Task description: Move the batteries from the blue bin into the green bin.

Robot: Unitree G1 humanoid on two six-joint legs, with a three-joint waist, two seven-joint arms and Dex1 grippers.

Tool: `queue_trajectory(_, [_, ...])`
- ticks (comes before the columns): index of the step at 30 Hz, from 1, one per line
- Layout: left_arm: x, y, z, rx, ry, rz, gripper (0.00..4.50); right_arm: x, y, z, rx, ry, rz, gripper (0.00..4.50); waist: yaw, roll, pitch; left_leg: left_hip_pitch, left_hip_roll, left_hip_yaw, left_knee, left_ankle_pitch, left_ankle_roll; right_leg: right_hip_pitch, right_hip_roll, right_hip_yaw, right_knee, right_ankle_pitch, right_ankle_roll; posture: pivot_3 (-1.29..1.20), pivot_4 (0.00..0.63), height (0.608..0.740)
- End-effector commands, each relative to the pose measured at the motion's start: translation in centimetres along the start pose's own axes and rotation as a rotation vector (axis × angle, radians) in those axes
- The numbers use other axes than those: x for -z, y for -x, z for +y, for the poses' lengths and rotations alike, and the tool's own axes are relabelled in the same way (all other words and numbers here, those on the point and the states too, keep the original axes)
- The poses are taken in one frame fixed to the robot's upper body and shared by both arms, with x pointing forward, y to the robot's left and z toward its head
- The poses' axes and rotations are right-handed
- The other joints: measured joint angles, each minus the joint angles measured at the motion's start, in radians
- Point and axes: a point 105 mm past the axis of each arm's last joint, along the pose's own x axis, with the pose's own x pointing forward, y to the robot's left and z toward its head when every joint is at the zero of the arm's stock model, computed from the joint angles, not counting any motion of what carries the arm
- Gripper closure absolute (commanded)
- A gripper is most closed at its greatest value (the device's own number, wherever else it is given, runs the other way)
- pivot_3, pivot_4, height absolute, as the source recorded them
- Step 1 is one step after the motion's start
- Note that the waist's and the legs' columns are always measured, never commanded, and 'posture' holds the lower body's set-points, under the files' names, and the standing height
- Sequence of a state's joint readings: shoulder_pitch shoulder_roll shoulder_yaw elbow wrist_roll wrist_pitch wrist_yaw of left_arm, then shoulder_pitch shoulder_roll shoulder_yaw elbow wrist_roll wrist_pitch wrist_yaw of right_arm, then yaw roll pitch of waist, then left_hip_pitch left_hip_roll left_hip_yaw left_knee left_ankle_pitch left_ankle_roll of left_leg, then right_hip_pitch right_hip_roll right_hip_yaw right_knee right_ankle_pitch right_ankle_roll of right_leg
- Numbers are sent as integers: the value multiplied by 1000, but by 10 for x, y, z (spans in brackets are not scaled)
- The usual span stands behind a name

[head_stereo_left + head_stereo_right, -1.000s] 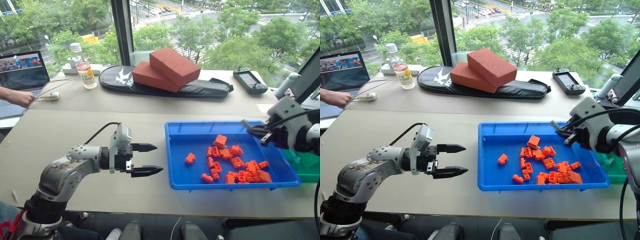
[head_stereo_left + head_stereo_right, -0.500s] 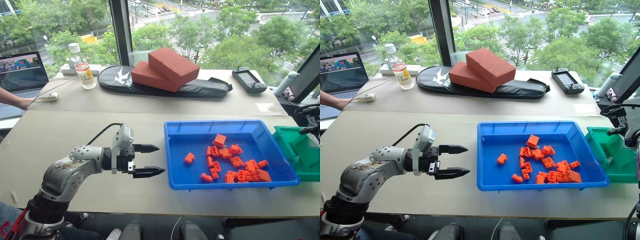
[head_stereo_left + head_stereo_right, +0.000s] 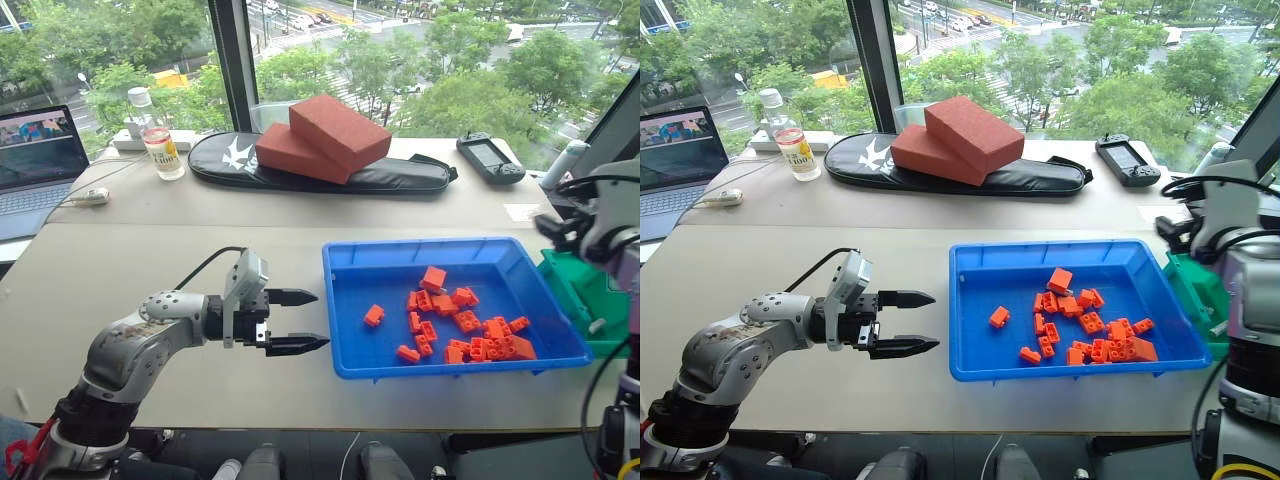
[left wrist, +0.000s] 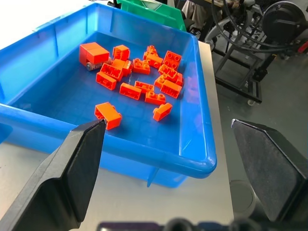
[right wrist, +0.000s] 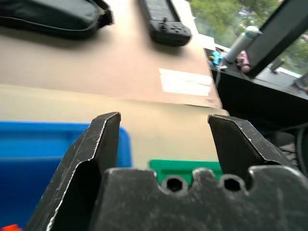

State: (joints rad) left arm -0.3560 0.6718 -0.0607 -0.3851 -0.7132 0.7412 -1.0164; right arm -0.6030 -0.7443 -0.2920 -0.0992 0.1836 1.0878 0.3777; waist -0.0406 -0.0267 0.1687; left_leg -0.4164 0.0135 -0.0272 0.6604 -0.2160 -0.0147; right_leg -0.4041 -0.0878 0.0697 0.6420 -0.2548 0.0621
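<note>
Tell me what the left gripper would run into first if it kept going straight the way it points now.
Probably the near wall of the blue bin. The left gripper hangs open, pointing level toward that bin, with bare table between. Its height against the rim is hard to judge, so it might pass just over toward the batteries.

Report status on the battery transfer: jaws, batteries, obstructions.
Left gripper jaws open, empty, beside blue bin. Right gripper jaws open, empty, above green bin. Batteries in blue bin. Nothing blocking.

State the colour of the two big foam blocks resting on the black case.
The foam blocks are brick-red, clearest in the left eye view.
</note>
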Motion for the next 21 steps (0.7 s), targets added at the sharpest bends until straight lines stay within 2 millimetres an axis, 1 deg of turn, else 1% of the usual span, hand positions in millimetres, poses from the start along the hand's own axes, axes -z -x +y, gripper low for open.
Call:
queue_trajectory(1, [-7, -1, -3, 17, -36, -17, 0, 4, -2, 34, -137, -35, -14, 75, 3, 0, 0, 0, 0, 0, 0, 0, 0, 0, 0, 0, 0, 0, 0, 0, 150, 740])
queue_trajectory(3, [-8, 0, -3, 13, -37, -18, 0, 13, -4, 56, -223, -34, 16, 33, 7, 1, 0, -1, -1, 0, 0, 0, 0, -1, -2, 0, 0, 0, 0, 0, 150, 740])
queue_trajectory(6, [-8, 1, -4, 11, -38, -17, 0, 27, -6, 73, -272, -24, 64, 33, 8, 1, 0, -1, -2, 0, 0, 0, 0, -1, -2, 0, 0, 0, 0, 0, 150, 740])
queue_trajectory(8, [-8, 1, -4, 8, -38, -18, 0, 32, -8, 83, -300, -29, 78, 33, 8, 1, 0, -1, -1, 0, 0, 0, 0, -1, -2, 0, 0, 0, 0, 0, 150, 740])
queue_trajectory(13, [-8, 3, -4, 2, -39, -15, 0, 33, -10, 99, -366, -70, 82, 33, 0, 1, 0, -1, -1, 0, 0, 0, 0, -1, -1, 0, 0, 0, 0, 0, 150, 740])
queue_trajectory(15, [-8, 3, -4, 1, -39, -13, 0, 32, -10, 101, -373, -73, 79, 33, -1, 1, 0, -1, -1, 0, 0, 0, 0, -1, -1, 0, 0, 0, 0, 0, 150, 740])
queue_trajectory(21, [-8, 3, -5, -1, -38, -13, 0, 43, -16, 110, -377, -69, 109, 33, -1, 1, 0, -1, -1, 0, 0, 0, 0, -1, -1, 0, 0, 0, 0, 0, 150, 740])
